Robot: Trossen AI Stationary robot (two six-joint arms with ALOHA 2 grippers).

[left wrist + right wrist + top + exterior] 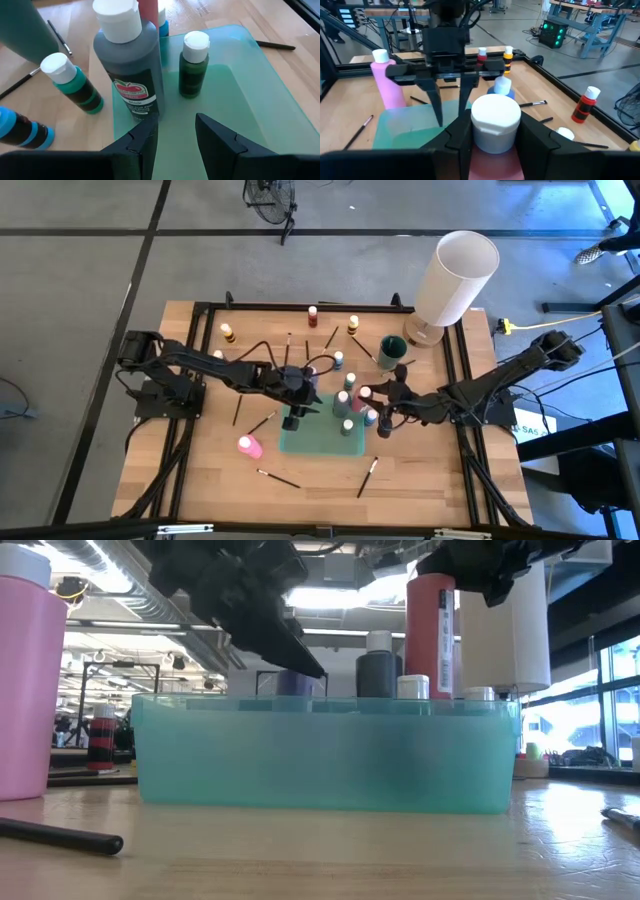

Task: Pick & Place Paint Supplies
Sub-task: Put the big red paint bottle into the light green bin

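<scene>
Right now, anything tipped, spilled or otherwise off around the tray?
Two small paint bottles stand upright on the wooden table beside the translucent teal plastic tray: a teal white-capped bottle and a blue bottle. The bottles inside the tray stand upright. No spill visible.

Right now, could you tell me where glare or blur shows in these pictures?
Low view: window light glares off the table at right, and the near brush is soft. Left wrist view: the teal bin floor shows a pale sheen. High view: evenly lit.
</scene>
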